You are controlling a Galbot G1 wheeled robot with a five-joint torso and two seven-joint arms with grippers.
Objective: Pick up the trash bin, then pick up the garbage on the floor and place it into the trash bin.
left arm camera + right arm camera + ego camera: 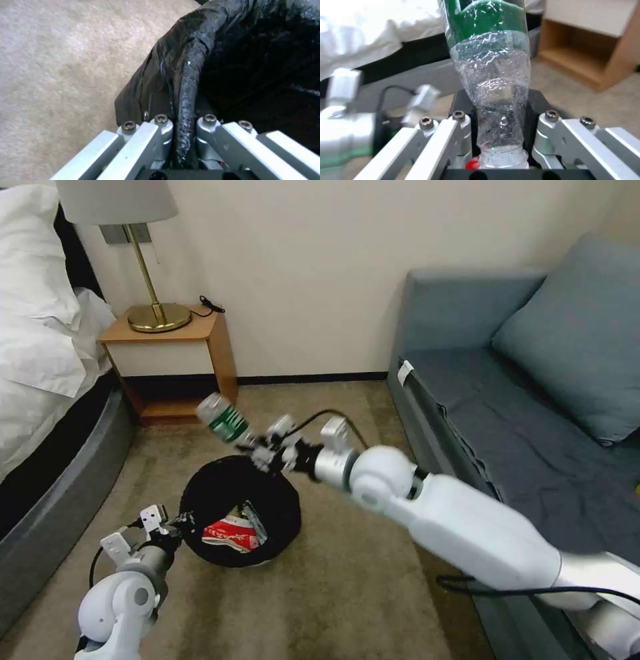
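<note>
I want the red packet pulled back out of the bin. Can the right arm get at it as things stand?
Probably not yet. The right gripper is shut on the bottle above the bin's rim. The red packet lies uncovered inside, so the way down looks free once the bottle is let go.

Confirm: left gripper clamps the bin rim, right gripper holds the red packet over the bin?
Not quite. The right gripper holds the bottle, not the red packet, which already lies inside the bin; head and right wrist views show this. The left gripper does clamp the rim.

Clear bottle point(223, 420) (green label), black-lined trash bin point(280, 500).
</note>
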